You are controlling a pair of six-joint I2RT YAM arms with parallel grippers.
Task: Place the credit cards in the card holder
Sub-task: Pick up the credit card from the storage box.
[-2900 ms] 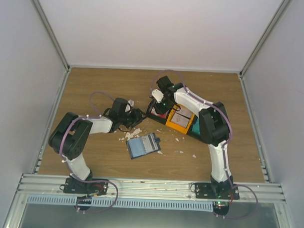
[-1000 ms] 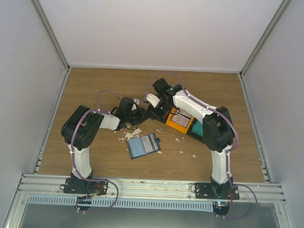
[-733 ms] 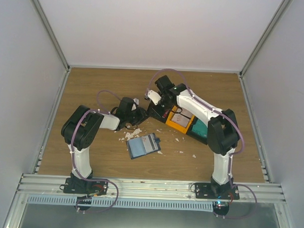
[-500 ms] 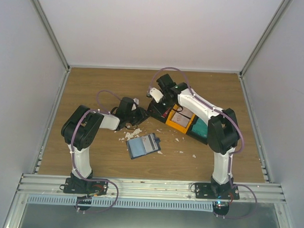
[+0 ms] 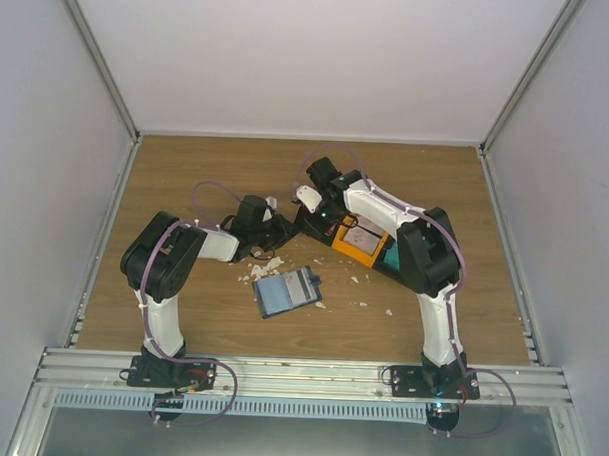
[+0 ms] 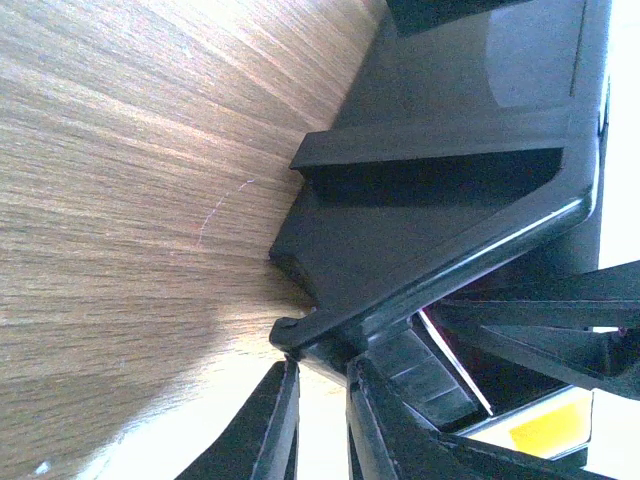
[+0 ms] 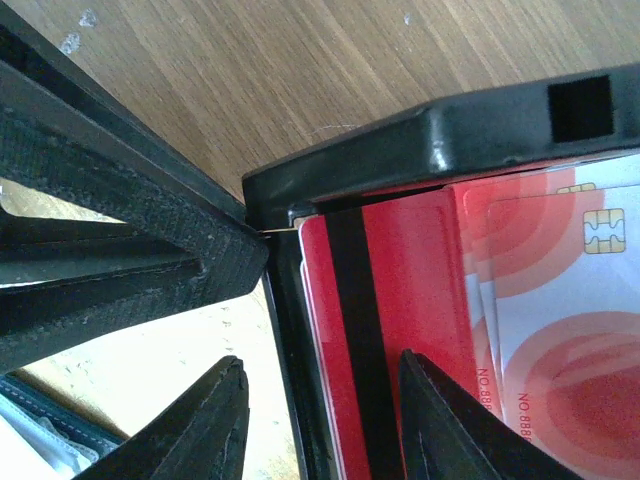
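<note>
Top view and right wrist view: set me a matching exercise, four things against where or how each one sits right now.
1. card holder
2. red credit cards
3. white scraps
4. right gripper

A. scattered in bits on the table
B. open, astride the wall of the black tray
C. lying open and flat
D. stacked inside the black tray

Pairs: 1-C, 2-D, 3-A, 4-B

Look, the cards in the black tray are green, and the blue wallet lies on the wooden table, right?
Not green: the right wrist view shows the cards in the black tray are red and white. The blue wallet does lie on the wooden table.
</note>
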